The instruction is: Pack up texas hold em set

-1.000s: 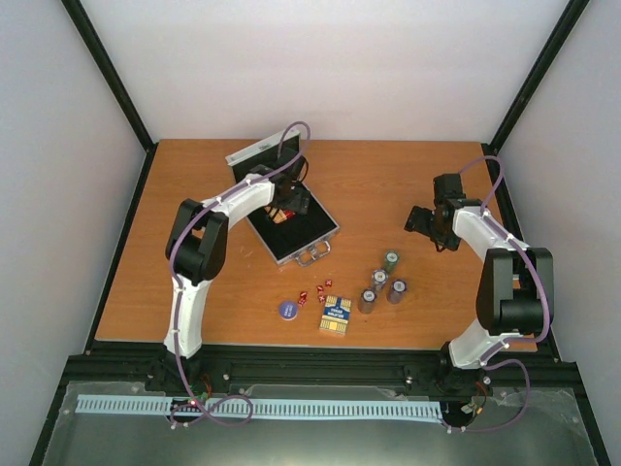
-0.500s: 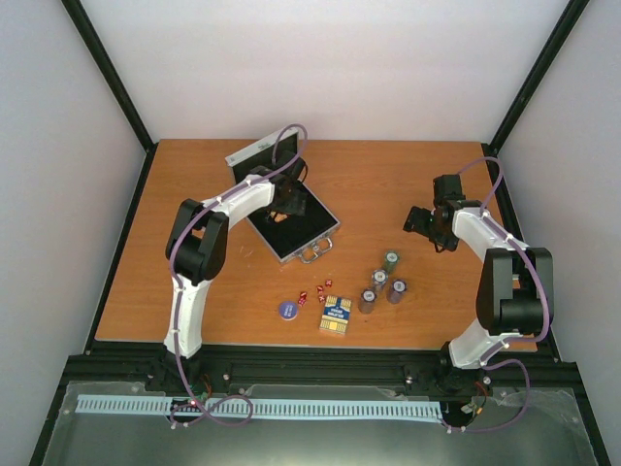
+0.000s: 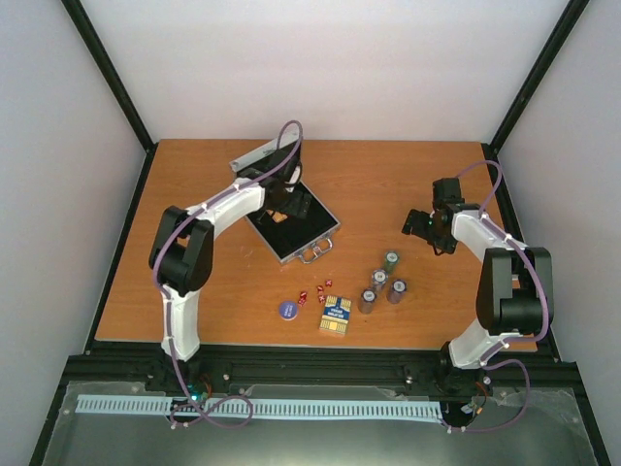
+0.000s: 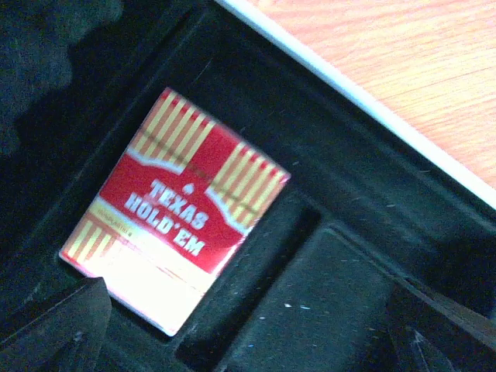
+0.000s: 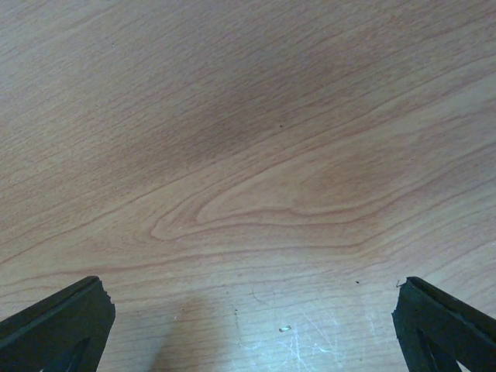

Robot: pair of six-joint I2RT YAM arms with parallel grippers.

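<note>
Red box (image 4: pixel 174 248) flat in case (image 3: pixel 291 231), toward far edge, left of centre. Left gripper (image 4: pixel 252 322) above it, jaws apart, empty. Right gripper (image 5: pixel 248 325) spread wide over bare table (image 5: pixel 248 155) by right edge. Likely next: chips (image 3: pixel 380 283), just frontward of right gripper, the nearer arm.

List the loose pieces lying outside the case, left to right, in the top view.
blue disc → red dice → blue-yellow card box → grey chip stacks
</note>
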